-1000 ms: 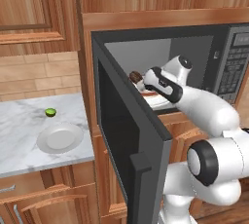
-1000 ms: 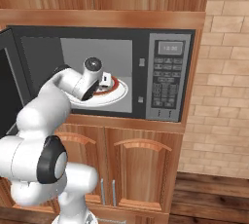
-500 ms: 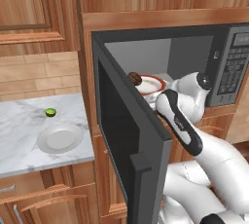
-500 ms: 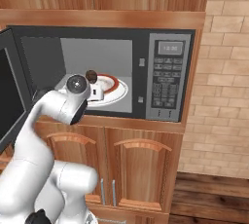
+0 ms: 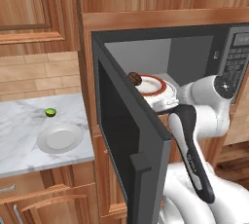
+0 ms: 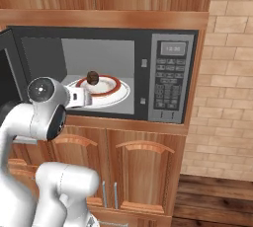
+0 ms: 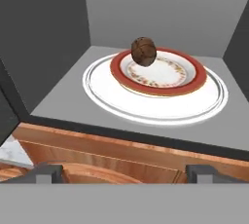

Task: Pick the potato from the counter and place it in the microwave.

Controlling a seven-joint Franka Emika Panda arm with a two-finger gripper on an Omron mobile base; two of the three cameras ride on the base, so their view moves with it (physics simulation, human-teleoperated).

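Pincer (image 7: 124,173) hangs open and empty outside the black box microwave (image 6: 168,38), whose red-rimmed plate (image 7: 192,79) ahead carries the small brown lumpy potato (image 7: 144,51).

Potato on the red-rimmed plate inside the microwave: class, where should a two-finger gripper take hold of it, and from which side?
Grip the potato across its rounded middle. It sits on the plate's rim, so probably come in level through the microwave's open front, since the ceiling blocks a top approach.

No words or numbers can be read; the microwave (image 6: 106,73) keypad (image 6: 170,80) marks are too small and blurry.
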